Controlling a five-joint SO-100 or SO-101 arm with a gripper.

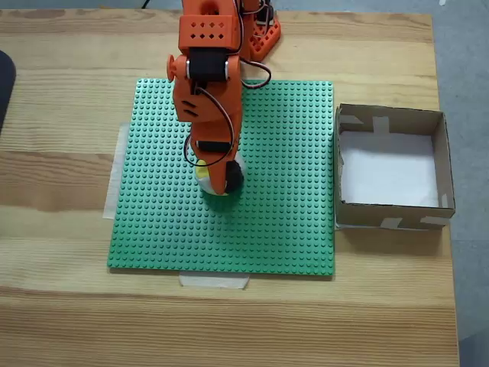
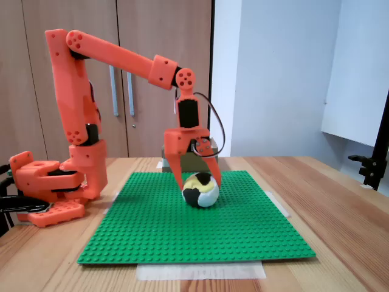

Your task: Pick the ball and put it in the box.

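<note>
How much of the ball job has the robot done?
Done: the gripper has reached the ball on the green baseplate, one finger on each side. In hand: taking hold; the ball sits on the plate, and I cannot tell if the grip is tight. Left: lifting it and carrying it to the box, whose white bottom has nothing in it.

orange arm (image 2: 115, 58) reaches forward; gripper (image 2: 197, 179) points down, fingers spread

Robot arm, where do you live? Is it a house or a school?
Probably an office or workshop room, though I can't be sure. The orange arm stands on a wooden table, with tall wooden cupboard doors and plain white walls behind it.
</note>
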